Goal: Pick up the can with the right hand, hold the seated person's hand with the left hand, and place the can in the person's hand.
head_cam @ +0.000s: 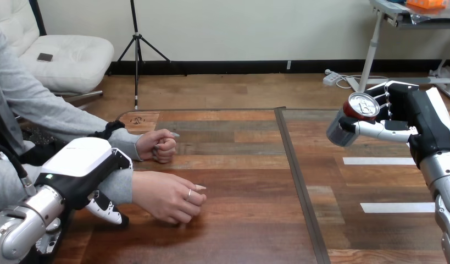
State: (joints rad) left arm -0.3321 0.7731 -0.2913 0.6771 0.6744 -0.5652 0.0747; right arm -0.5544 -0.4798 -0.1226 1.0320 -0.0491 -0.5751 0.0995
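My right hand (412, 118) is raised above the table's right side and is shut on the can (349, 124), thumb across its side. The can is red and silver, tilted with its top toward me. Low at the left, my left hand (79, 165) lies over the person's nearer wrist, and one of its fingers (108, 212) curls down round the near side of the wrist. The person's nearer hand (167, 195) rests on the table with loosely bent fingers, palm down. Their farther hand (159, 146) is a fist on the table behind it.
The wooden table (250, 181) has a dark seam (299, 181) running front to back through its middle. Two white tape strips (379, 161) (397, 207) lie on its right half below my right arm.
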